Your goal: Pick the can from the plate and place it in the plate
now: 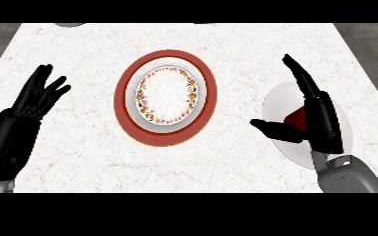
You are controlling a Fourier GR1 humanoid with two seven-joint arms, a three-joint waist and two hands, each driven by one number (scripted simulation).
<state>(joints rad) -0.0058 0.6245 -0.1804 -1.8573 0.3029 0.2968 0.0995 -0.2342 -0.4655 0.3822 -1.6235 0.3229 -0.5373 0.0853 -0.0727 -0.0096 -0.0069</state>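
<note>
A red can [297, 118] lies on a plain white plate [279, 103] at the right, mostly hidden by my right hand [322, 118]. That hand hovers over it with fingers straight and the thumb spread toward the left, not closed on the can. In the middle of the counter sits a red-rimmed plate [125, 111] bearing a smaller white plate with a flowered border [167, 94], nothing on it. My left hand [35, 96] rests open at the left edge, fingers up.
The white marble counter [81, 45] stretches around both plates. A grey object [70, 24] peeks in at the far top left edge. The counter's right edge runs slanted past the white plate.
</note>
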